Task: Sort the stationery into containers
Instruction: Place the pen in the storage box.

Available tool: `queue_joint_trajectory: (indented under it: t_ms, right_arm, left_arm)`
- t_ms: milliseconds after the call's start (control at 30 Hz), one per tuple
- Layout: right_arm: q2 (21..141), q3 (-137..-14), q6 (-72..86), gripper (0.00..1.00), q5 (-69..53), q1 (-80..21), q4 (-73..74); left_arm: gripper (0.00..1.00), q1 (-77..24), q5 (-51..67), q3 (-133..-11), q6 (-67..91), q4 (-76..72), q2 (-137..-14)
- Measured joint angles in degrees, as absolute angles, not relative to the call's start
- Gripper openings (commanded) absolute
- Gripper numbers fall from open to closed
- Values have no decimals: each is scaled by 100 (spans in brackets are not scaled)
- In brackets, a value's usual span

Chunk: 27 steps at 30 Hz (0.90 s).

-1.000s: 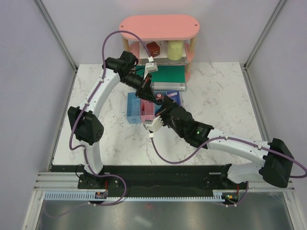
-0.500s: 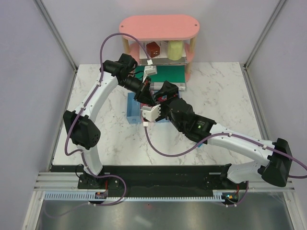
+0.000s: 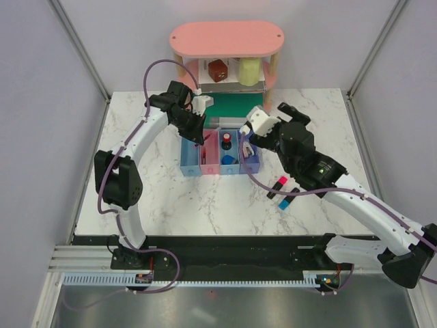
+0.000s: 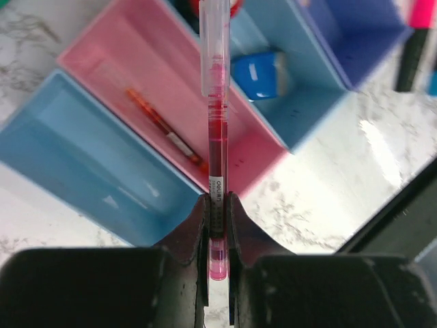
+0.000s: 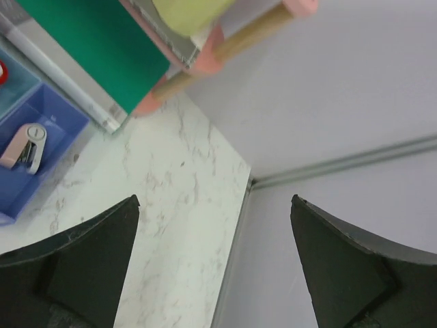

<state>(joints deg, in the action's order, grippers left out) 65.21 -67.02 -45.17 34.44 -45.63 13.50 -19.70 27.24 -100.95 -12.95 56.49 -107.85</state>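
Backing right end effector (image 5: 212, 205) off the bins (image 3: 190, 162), fingers spread wide, carrying nothing. Clamping red pen (image 4: 216, 123) in left end effector (image 4: 217, 198), hovering over pink bin (image 4: 109, 55), pen axis running skew to bin's length. Needing wrist twist before release. Leaving highlighters (image 3: 280, 182) lying on desk (image 3: 136, 198), nearer right end effector.

The pen (image 4: 216, 137) is red, the bins (image 3: 189, 156) light blue, pink, blue and purple.
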Motion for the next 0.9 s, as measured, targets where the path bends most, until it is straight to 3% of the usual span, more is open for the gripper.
queue_joint_trajectory:
  t_ms: [400, 900]
  right_arm:
    - [6510, -5706, -2526, 98, 2620, -3830, 2729]
    - [6573, -5347, -2329, 98, 1966, -3249, 2877]
  left_arm:
    - [2, -2246, 447, -10250, -322, 5087, -11664]
    - [2, -2679, 237, -9883, -231, 5092, -11507]
